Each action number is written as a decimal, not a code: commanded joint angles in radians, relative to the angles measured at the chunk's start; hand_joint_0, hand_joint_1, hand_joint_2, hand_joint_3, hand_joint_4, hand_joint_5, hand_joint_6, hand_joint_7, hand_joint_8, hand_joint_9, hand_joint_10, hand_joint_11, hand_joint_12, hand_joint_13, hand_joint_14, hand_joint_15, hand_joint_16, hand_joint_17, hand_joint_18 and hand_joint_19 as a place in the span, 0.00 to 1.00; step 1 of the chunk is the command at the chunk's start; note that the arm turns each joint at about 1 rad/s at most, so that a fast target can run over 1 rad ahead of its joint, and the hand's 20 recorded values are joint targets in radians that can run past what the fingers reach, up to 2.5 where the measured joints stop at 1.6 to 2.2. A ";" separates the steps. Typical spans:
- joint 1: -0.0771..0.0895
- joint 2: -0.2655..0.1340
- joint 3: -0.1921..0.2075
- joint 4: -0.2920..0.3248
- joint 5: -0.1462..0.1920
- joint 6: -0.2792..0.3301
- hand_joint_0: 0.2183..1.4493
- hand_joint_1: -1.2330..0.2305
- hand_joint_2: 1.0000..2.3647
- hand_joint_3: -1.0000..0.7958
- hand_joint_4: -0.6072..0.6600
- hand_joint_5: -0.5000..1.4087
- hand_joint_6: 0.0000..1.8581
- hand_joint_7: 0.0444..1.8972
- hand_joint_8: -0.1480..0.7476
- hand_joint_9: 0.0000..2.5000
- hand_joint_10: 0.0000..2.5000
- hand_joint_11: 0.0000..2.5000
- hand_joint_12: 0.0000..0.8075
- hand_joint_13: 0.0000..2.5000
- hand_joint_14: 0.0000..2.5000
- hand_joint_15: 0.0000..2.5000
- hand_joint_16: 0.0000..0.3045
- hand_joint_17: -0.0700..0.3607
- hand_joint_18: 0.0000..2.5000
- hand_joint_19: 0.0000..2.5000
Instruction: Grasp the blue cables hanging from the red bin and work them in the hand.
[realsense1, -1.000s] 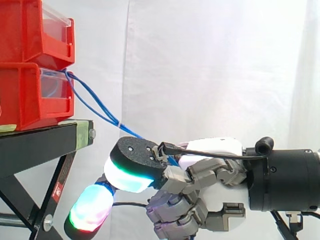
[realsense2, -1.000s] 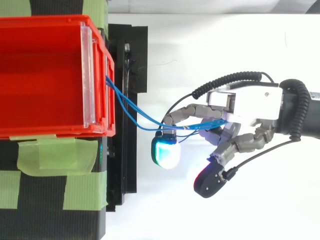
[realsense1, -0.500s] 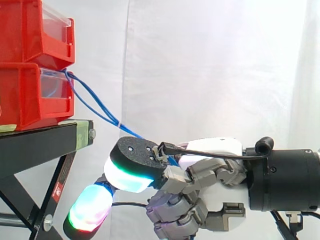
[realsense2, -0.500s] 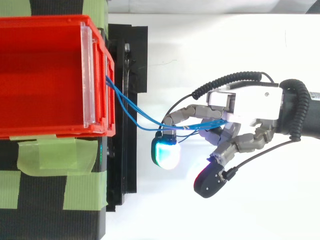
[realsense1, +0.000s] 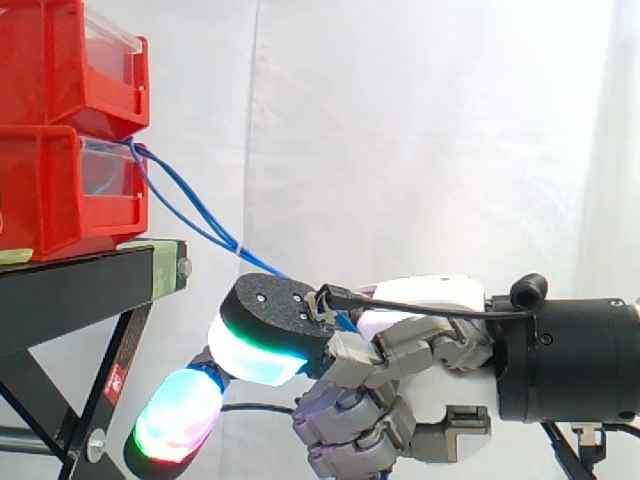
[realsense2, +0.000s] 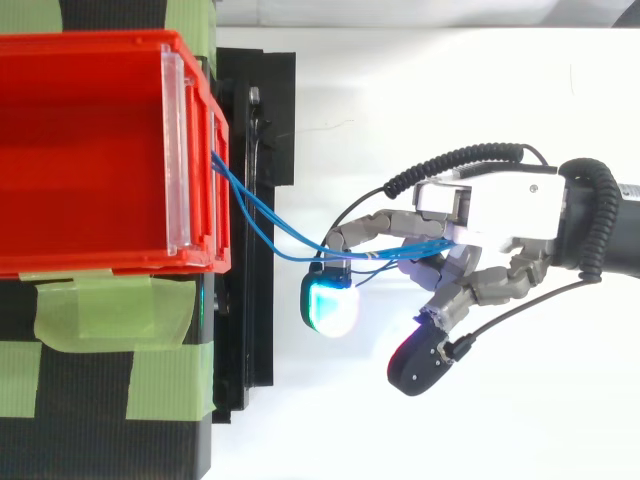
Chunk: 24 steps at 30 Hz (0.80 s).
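Observation:
Thin blue cables (realsense1: 185, 212) run from the front of the lower red bin (realsense1: 60, 190) down and to the right into my hand (realsense1: 400, 365). In the top view the blue cables (realsense2: 270, 228) leave the red bin (realsense2: 90, 150) at its right wall and pass between my curled fingers. My hand (realsense2: 490, 215) sits right of the bins and below their level, shut on the cables, with fingers bent round them. One fingertip (realsense2: 330, 305) glows cyan; another fingertip (realsense1: 180, 415) glows green and red lower down.
Two red bins are stacked on a black stand (realsense1: 90, 285) with green tape (realsense2: 110, 310) on its top. The stand's edge and bolt (realsense1: 184, 267) lie just left of my fingers. A white curtain hangs behind.

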<state>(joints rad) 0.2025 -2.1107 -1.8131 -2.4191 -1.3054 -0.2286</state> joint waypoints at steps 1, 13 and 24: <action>0.000 0.000 0.000 0.000 0.000 0.000 0.45 0.44 0.00 0.03 0.58 0.28 0.23 0.60 0.81 0.68 1.00 1.00 0.87 0.84 1.00 0.86 0.70 0.53 1.00 0.31; 0.000 0.000 0.000 0.000 0.000 0.000 0.45 0.44 0.00 0.04 0.59 0.28 0.21 0.61 0.81 0.68 1.00 1.00 0.87 0.84 1.00 0.86 0.69 0.53 1.00 0.31; 0.000 0.000 0.000 0.000 0.000 0.000 0.45 0.44 0.00 0.03 0.59 0.29 0.20 0.62 0.81 0.68 1.00 1.00 0.87 0.84 1.00 0.86 0.69 0.53 1.00 0.31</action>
<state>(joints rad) 0.2025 -2.1107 -1.8130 -2.4191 -1.3054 -0.2286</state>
